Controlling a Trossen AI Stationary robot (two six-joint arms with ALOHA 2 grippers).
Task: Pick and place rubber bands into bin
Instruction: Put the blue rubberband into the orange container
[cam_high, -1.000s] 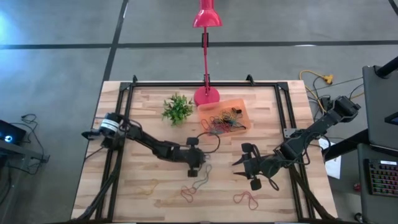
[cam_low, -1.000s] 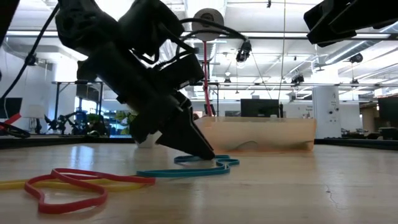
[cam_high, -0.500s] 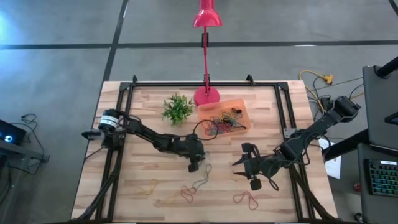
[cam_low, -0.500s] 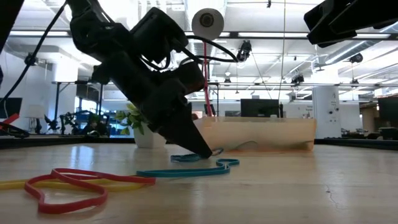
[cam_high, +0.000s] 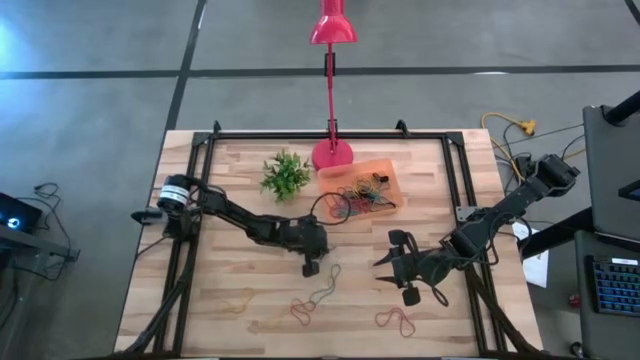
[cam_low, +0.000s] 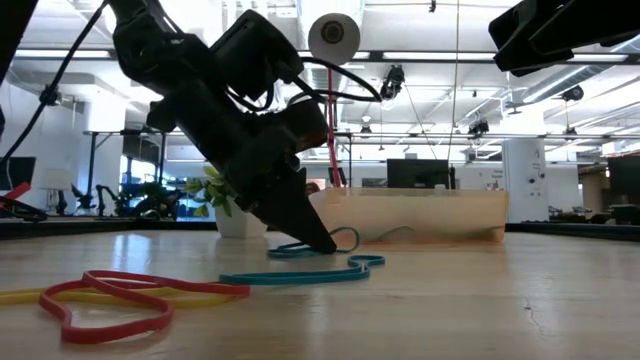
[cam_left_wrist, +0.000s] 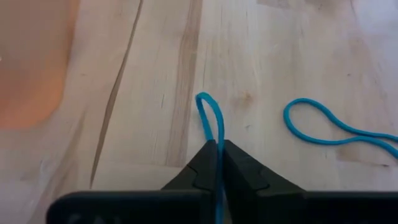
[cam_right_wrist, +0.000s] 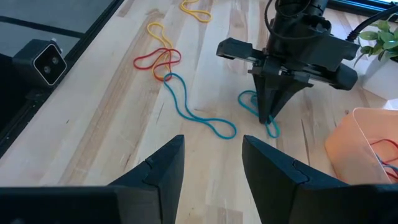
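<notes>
My left gripper (cam_high: 311, 266) is at the table's middle, tilted down with its tips at the wood, and shut on a blue rubber band (cam_left_wrist: 209, 117). A longer teal band (cam_right_wrist: 198, 111) lies beside it, toward the near edge. Red (cam_right_wrist: 155, 62) and yellow (cam_right_wrist: 158, 31) bands lie on the wood further on. The orange bin (cam_high: 365, 185) stands at the far middle and holds several bands. My right gripper (cam_right_wrist: 211, 165) hovers open right of centre, above the table, with nothing between its fingers. My left gripper pinches the blue band between its two fingertips (cam_left_wrist: 239, 168), slanting down from the table's left. A short loop of the band (cam_left_wrist: 209, 115) sticks out past the tips. In the low view the rest of the band (cam_low: 300, 250) lies on the wood by the tips.
A small green plant (cam_high: 285, 174) and the pink lamp base (cam_high: 332, 154) stand at the far middle, beside the bin. Another red band (cam_high: 398, 320) lies near the front edge, below my right gripper. A black frame (cam_high: 190, 200) borders the table.
My left gripper has rolled at the wrist and shifted slightly toward the far edge. Its fingers have then shut on the blue band. One end of that band now arches up off the wood at the tips.
</notes>
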